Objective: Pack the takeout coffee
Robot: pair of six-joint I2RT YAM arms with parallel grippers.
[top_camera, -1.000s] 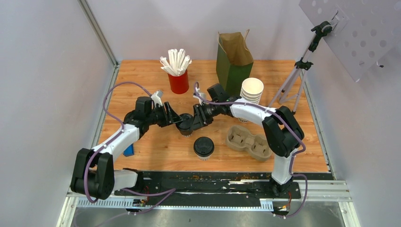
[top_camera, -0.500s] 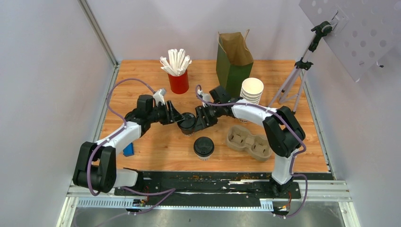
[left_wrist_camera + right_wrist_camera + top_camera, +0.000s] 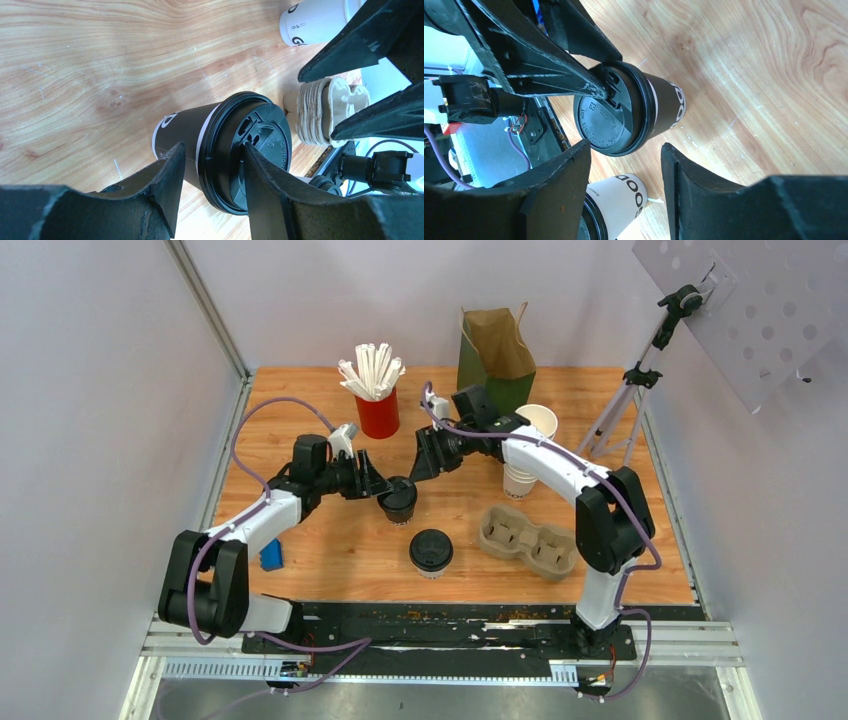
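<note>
Your left fingers [image 3: 378, 487] are closed on a dark coffee cup [image 3: 398, 498] with a black sip lid. One finger lies along the cup's side and the other across the lid rim. This cup sits over the middle of the wooden surface [image 3: 330, 540]; you cannot tell whether its base touches the wood. Your right fingers [image 3: 424, 458] are partly open and hold nothing. They stand just beyond the dark cup, apart from it and pointing toward it. A white coffee cup [image 3: 431, 550] with a black sip lid stands upright nearer the front edge. It is in front of the dark cup and free of both arms. A moulded pulp cup carrier [image 3: 527, 537] lies just to the right of the white coffee cup, with its pockets facing up. A stack of lidless white cups [image 3: 530, 440] stands behind the carrier, partly hidden by your right arm. A green and brown paper bag [image 3: 495, 360] stands open at the back centre. A red cup of wrapped straws [image 3: 377, 410] stands at the back, left of the bag. A small blue object [image 3: 271, 557] lies by your left arm; it is too small to identify. A tripod [image 3: 620, 410] stands at the back right corner.
</note>
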